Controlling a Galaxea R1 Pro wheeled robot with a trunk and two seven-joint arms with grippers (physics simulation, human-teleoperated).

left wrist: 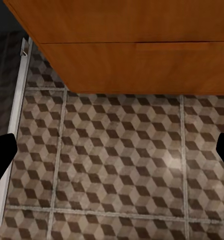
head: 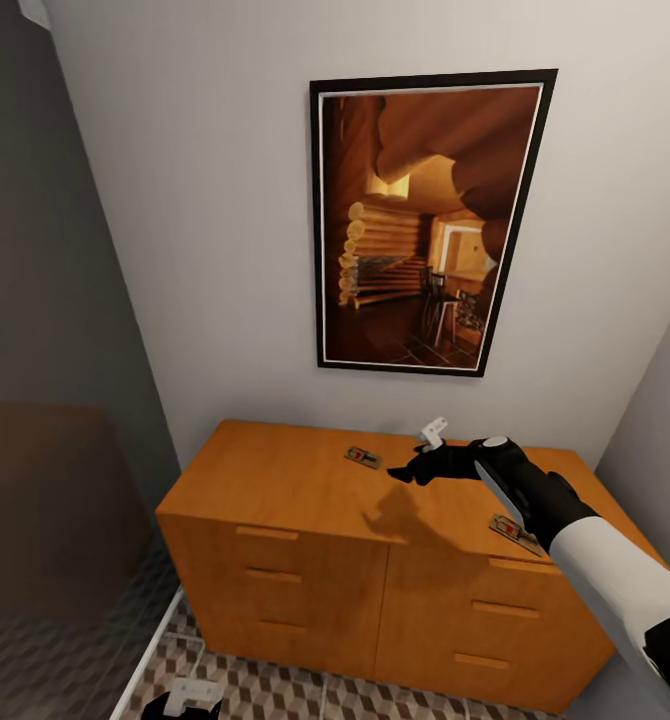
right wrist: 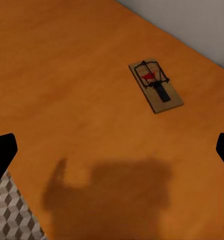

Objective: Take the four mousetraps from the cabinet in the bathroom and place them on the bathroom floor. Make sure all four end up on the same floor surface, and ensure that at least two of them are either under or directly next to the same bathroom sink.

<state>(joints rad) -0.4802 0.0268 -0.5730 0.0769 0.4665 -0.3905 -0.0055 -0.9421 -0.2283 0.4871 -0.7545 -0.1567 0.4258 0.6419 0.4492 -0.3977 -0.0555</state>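
Observation:
The orange-brown cabinet (head: 275, 490) stands against the wall, and two mousetraps lie on its flat top. One mousetrap (head: 362, 457) is near the back middle. The other mousetrap (head: 515, 531) lies at the right, partly behind my right forearm. My right gripper (head: 407, 470) hovers open above the top, just right of the back trap. In the right wrist view that mousetrap (right wrist: 156, 86) lies ahead of the open right gripper (right wrist: 113, 152), apart from both fingers. My left gripper (left wrist: 113, 150) is low, open and holding nothing over the cube-patterned bathroom floor (left wrist: 117, 160).
A framed picture (head: 430, 220) hangs above the cabinet. Drawer fronts (left wrist: 137, 55) face my left gripper. A white strip (left wrist: 14, 125) borders a dark grey area left of the tiles. A wall closes in at the cabinet's right end (head: 655, 400).

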